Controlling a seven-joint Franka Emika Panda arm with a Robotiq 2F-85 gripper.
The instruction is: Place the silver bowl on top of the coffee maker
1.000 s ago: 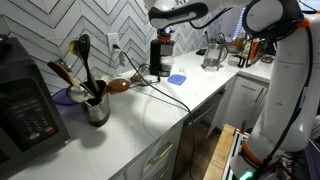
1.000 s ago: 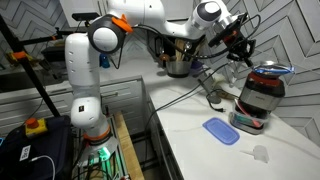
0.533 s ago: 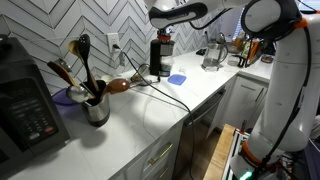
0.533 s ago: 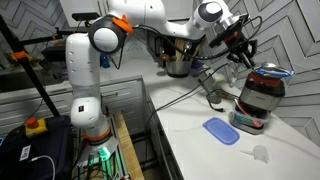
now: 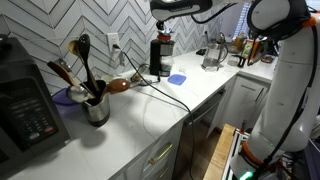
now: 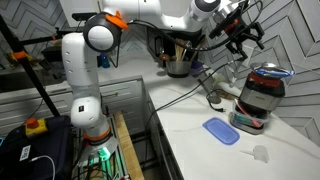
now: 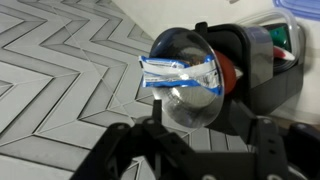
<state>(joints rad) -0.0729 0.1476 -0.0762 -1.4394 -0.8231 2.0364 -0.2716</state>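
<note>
- Resting on top of the coffee maker (image 6: 260, 102) in an exterior view, the silver bowl (image 6: 270, 70) covers only part of the machine's top.
- The gripper (image 6: 244, 35) hovers at about 11 o'clock from the bowl, apart from it.
- In the wrist view, the two fingers (image 7: 118, 150) are spread wide with nothing between them. The bowl (image 7: 185, 88) sits at 12 o'clock from them.
- A blue-and-white patch shows inside the bowl. This is an object, not a reflection.
- A flat light-blue item (image 6: 221, 130) lies on the white counter (image 6: 195, 150) at 7 o'clock from the coffee maker.
- In an exterior view, a steel canister of utensils (image 5: 96, 108) stands at 8 o'clock from the coffee maker, well apart.
- A black cord (image 5: 165, 92) trails across the counter.
</note>
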